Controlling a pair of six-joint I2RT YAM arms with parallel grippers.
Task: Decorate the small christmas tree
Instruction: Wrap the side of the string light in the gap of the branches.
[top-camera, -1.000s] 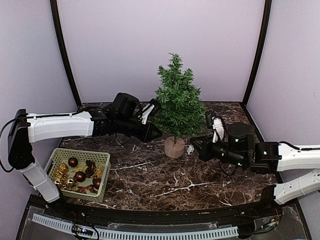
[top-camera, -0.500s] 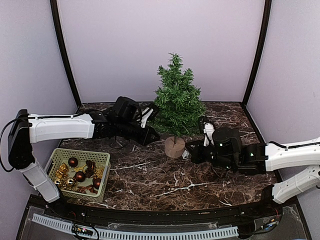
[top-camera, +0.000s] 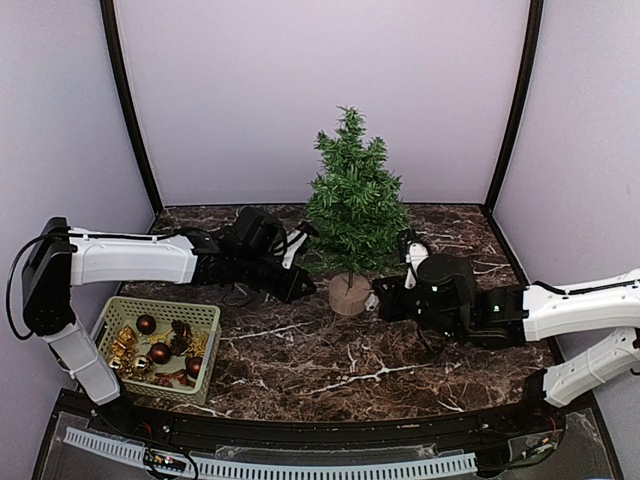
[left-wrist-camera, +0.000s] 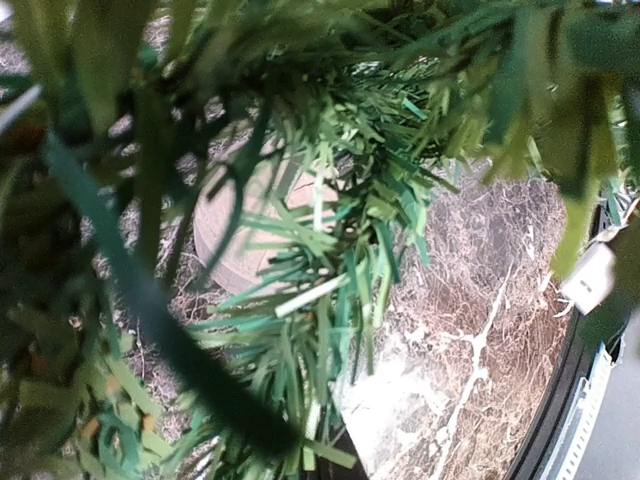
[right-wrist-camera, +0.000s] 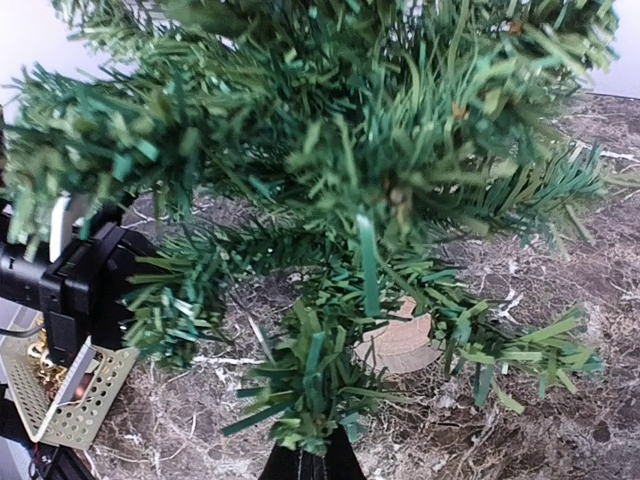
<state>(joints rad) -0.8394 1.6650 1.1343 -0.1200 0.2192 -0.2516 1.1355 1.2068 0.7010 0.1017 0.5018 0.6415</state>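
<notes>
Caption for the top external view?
Left gripper and right gripper, both shut, flank the small christmas tree; ornaments lie in the green basket.

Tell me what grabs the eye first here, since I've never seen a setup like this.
The small christmas tree stands out first, dark green and upright on its round wooden base, at the back middle of the dark marble table. The left gripper and the right gripper are held raised beside its lower branches, one on each side, both shut. At the near left, a pale green basket holds brown balls and gold ornaments.
</notes>
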